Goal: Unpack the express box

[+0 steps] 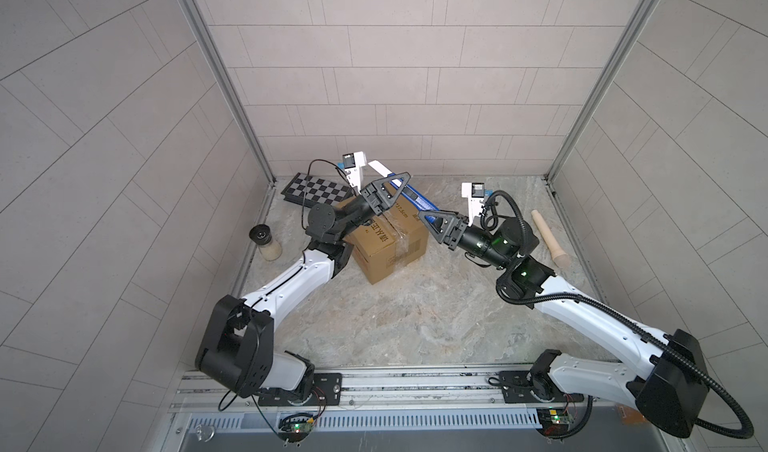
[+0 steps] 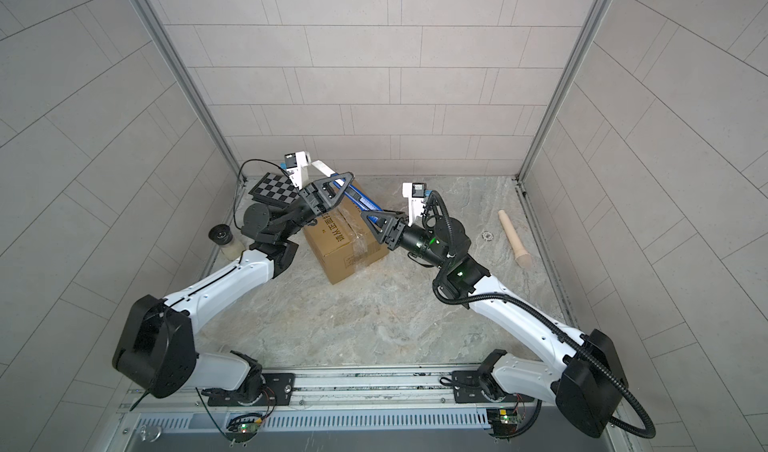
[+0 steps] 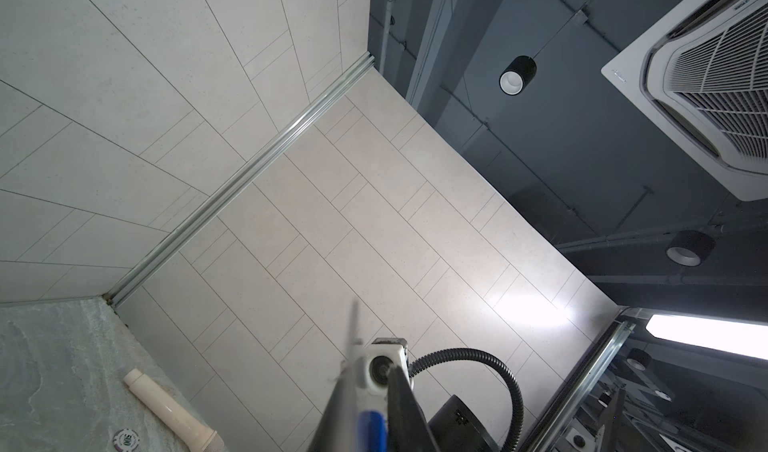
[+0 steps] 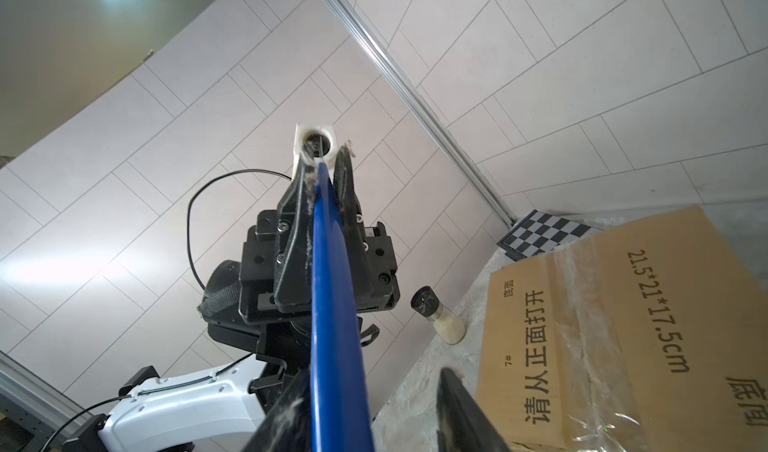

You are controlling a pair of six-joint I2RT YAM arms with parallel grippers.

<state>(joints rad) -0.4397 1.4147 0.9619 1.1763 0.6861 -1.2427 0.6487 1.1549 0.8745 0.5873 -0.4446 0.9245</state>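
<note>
The express box [image 1: 386,242] sits closed and taped on the marble table [image 1: 415,325], one corner turned toward the arm bases. Over its far edge the left gripper [image 1: 399,179] is clamped on a long blue tool [image 1: 415,196] with a white end – the right wrist view shows its fingers [image 4: 291,237] pinching the blue strip. The right gripper [image 1: 426,217], just beside the box's right corner, has its jaws apart – the blue tool runs between them, along one finger [image 4: 282,425] and clear of the other. A checkered board [image 1: 316,190] lies behind the box, and a black-lidded jar [image 1: 266,244] stands well apart from it
</note>
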